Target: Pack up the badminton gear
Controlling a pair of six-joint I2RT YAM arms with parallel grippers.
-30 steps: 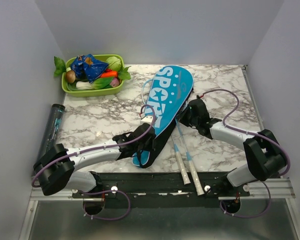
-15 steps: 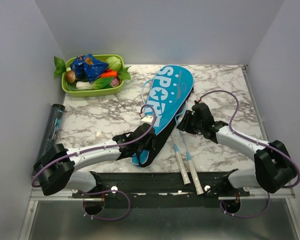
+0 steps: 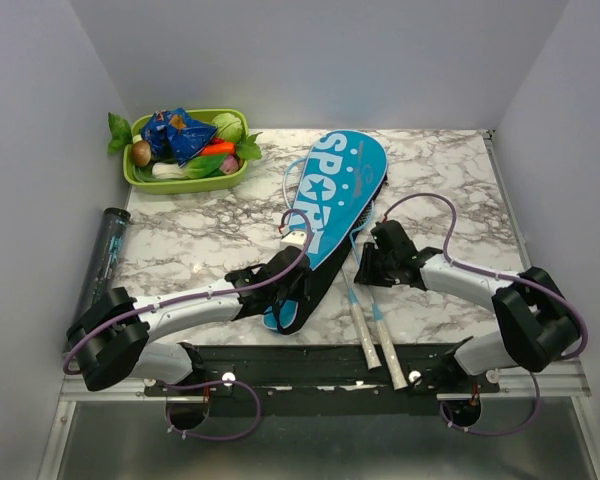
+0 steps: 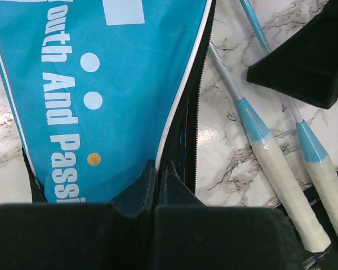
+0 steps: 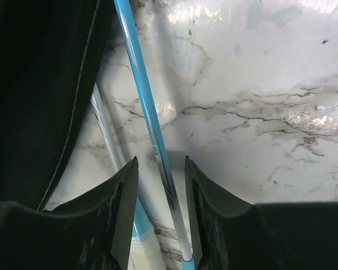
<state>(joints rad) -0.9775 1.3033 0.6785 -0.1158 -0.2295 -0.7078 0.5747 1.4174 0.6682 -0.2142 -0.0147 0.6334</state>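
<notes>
Our right gripper (image 5: 160, 171) stands part open, its jaws astride the blue shaft (image 5: 143, 107) of one racket, and as far as we can tell it grips nothing. Just to its left lies the black open side of the cover (image 5: 39, 84), with a paler shaft (image 5: 107, 129) running between the two. We judge it is lined up this way to pinch the shaft and slide the racket deeper into the cover. The right arm reaches in low from its base, wrist bent down over the worktop (image 3: 200, 235).

Our left gripper (image 4: 158, 171) is closed on the near edge of the cover, with blue fabric pinched beside the zip. We judge this hold steadies the cover and lifts its mouth for loading. To this gripper's right the two rackets (image 4: 270, 163) lie side by side, white handles towards the arms' bases and shafts leading under the cover's edge. Their heads are only partly hidden. The left arm lies stretched low across the worktop.

Well off to the left arm's outer side, the dark tube (image 3: 108, 250) lies along the worktop's edge. Beyond it stands the tray (image 3: 185, 150) of toy vegetables, which is no part of the job. We cannot make out any shuttlecocks.
</notes>
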